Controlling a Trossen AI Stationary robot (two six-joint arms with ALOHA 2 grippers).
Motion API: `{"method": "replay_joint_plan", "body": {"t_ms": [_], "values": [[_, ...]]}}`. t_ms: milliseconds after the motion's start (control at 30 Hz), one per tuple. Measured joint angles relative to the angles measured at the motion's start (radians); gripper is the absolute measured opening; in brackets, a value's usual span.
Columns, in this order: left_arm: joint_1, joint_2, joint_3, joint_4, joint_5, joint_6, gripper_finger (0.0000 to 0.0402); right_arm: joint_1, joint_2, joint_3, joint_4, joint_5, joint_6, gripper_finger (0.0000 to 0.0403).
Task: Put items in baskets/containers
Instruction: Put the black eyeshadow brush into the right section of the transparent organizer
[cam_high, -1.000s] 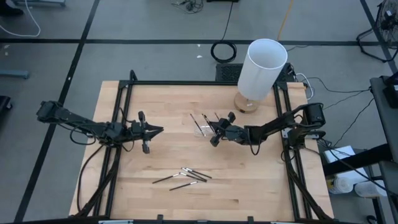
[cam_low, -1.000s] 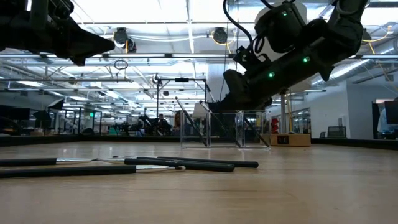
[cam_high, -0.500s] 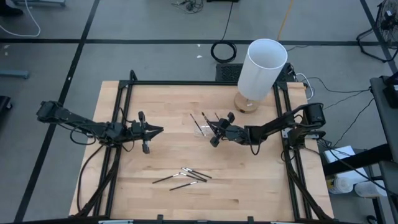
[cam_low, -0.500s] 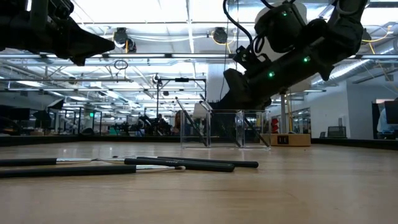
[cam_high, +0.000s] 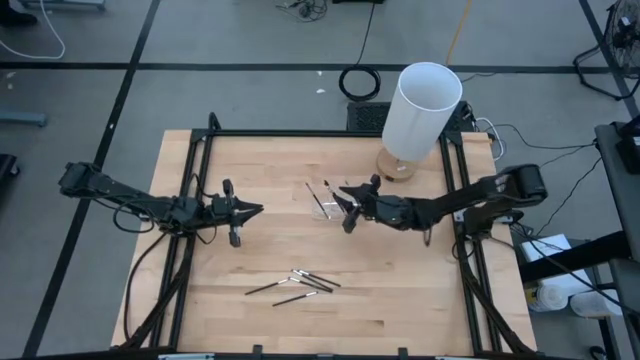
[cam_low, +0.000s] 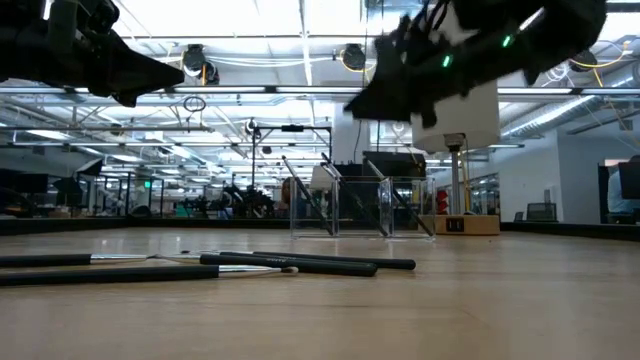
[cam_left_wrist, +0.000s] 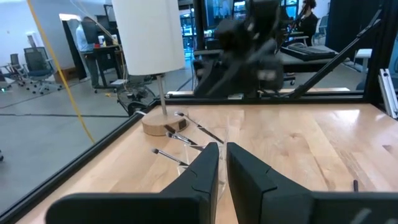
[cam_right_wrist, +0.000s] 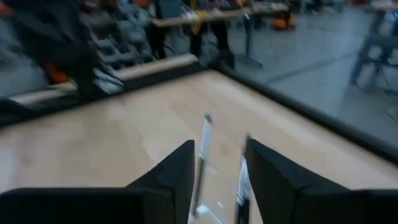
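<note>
Four dark sticks (cam_high: 328, 193) with pale tips lie slanted in the clear tray (cam_high: 322, 207), their upper ends leaning over its rim (cam_low: 300, 180). Several more sticks (cam_high: 300, 282) lie flat on the wood near the table's front edge. My right gripper (cam_right_wrist: 217, 158) hovers open just right of and above the tray (cam_low: 360, 205), nothing between its fingers; silvery stick tips (cam_right_wrist: 204, 140) show past them. My left gripper (cam_high: 255, 210) hangs shut above the table left of the tray, pointing at it.
A tall white cylinder (cam_high: 425, 100) on a round wooden base (cam_high: 398, 165) stands at the table's far right, close behind the tray. A black frame (cam_high: 300, 133) runs along the table's edges. Bare wood lies between the tray and the loose sticks.
My right gripper has opened and risen from down at the tray to well above it, its arm stretching out toward the table's left. The sticks in the tray and those on the table lie as before.
</note>
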Motion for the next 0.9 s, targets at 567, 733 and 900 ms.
{"method": "replay_joint_plan", "body": {"t_ms": [567,733,900], "values": [[-0.002,0.000,0.000,-0.003,0.042,-0.086,0.0042,0.571,-0.177,0.000,-0.138,0.042,-0.083,0.0007],[-0.002,0.000,0.000,0.004,0.082,-0.088,0.0042,0.663,-0.030,0.000,-0.076,0.087,-0.075,0.0002],[-0.002,0.000,0.000,0.005,0.082,-0.088,0.0042,0.657,0.109,0.000,-0.017,0.087,-0.023,0.0001]]}}
